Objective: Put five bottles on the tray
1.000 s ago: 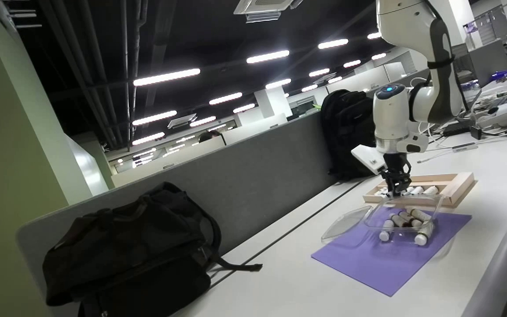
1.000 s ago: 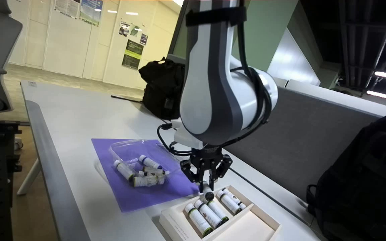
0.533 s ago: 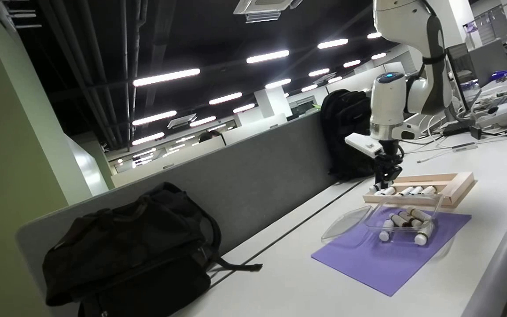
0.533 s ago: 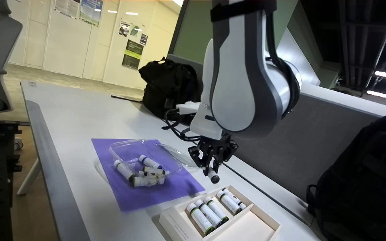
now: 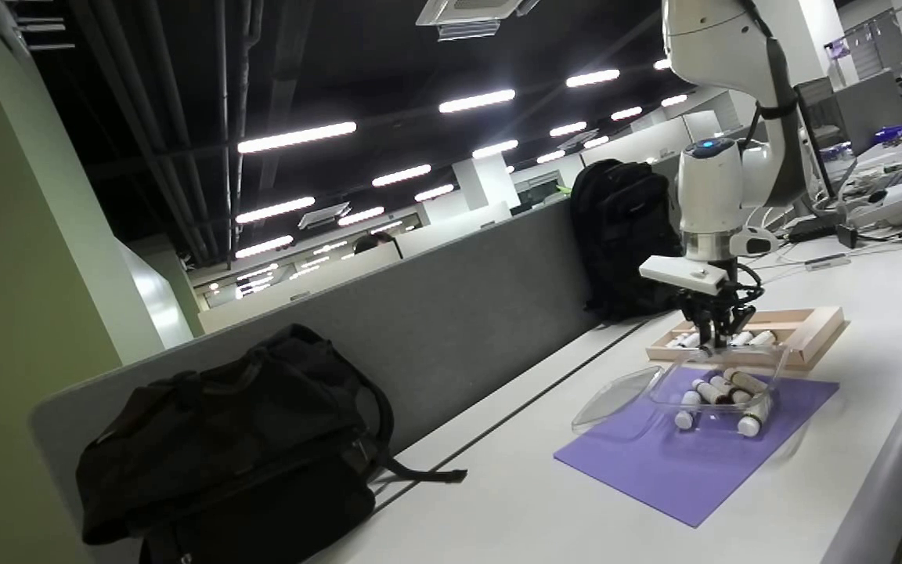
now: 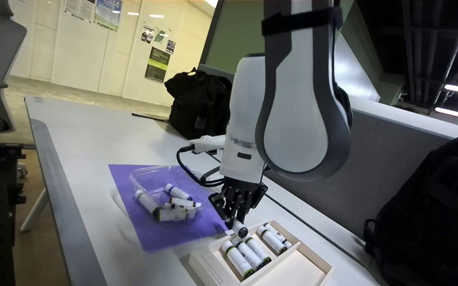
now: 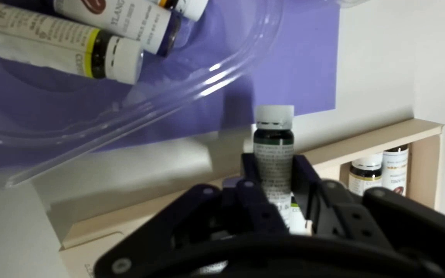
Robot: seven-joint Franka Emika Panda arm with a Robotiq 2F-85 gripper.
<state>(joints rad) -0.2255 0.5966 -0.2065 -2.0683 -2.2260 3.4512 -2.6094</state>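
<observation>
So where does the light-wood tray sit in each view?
In an exterior view: light-wood tray right of centre, a little below mid-height.
In an exterior view: light-wood tray at the bottom, just right of centre.
In the wrist view: light-wood tray slanting from lower left up rightward, partly hidden by the gripper.
Shared landmark: the purple mat, beside it in all three.

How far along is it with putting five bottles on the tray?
Looks done: at least five bottles lie in the tray, so the count may already be met.
In hand: another bottle is gripped in the claw, not yet set down.
Left: probably lowering that one in; more bottles lie in the clear container, and whether they must follow I can't tell.
</observation>
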